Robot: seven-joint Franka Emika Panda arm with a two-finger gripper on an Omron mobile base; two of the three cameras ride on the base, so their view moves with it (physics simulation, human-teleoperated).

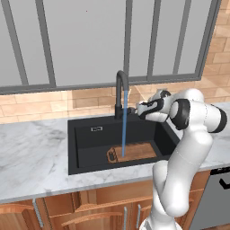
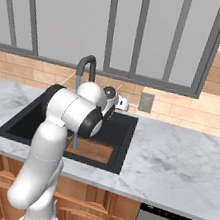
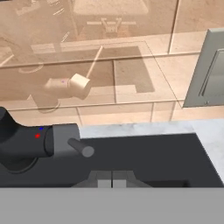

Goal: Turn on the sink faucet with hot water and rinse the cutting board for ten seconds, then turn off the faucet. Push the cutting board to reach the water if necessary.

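1. We saw the matte black sink recessed in a marbled grey countertop, with a small silver overflow plate on its back wall.
2. The black gooseneck faucet stood at the basin's 12 o'clock rim, spout curving toward us.
3. The water ran as a thin straight blue stream from the spout down onto the board.
4. The wooden cutting board lay flat on the basin floor toward 4 o'clock, dark handle end with its hole at the board's 9 o'clock; the stream hit it near that handle end.
5. The gripper sat just at 3 o'clock of the faucet stem, up at lever height, well above the board.
6. In the hand view the two fingertips were pressed together with nothing between them; the gripper held nothing.
7. The faucet's side lever stuck out just at 10 o'clock of the tips; we could not tell whether they touched it.
8. A grey wall outlet sat on the brick backsplash, at 3 o'clock of the faucet in the right base view.
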